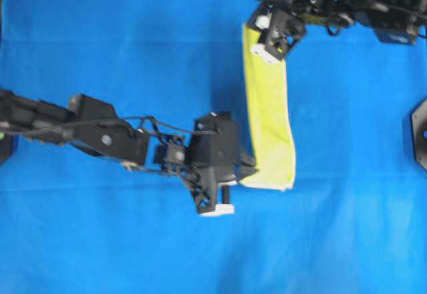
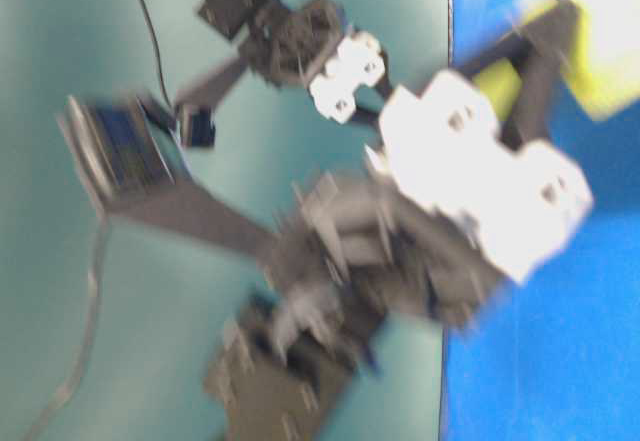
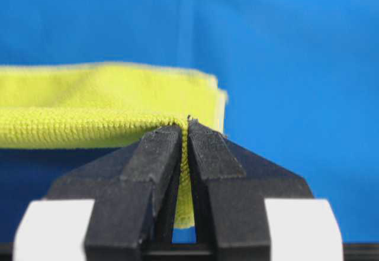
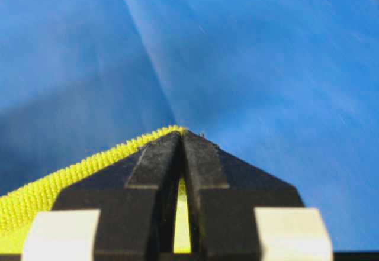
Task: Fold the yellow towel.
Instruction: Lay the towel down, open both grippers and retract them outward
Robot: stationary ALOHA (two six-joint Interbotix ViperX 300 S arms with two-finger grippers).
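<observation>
The yellow towel shows from overhead as a long narrow strip running from upper middle down to centre right, lifted between both arms. My left gripper is shut on its lower left corner. In the left wrist view the jaws pinch the towel's edge, and cloth hangs between the fingers. My right gripper is shut on the towel's top end. The right wrist view has a yellow hem running left from the closed fingertips. The table-level view is blurred, with a patch of towel at top right.
A blue cloth covers the table, with a crease running through it. A black mount sits at the right edge. Both arm bodies crowd the table-level view.
</observation>
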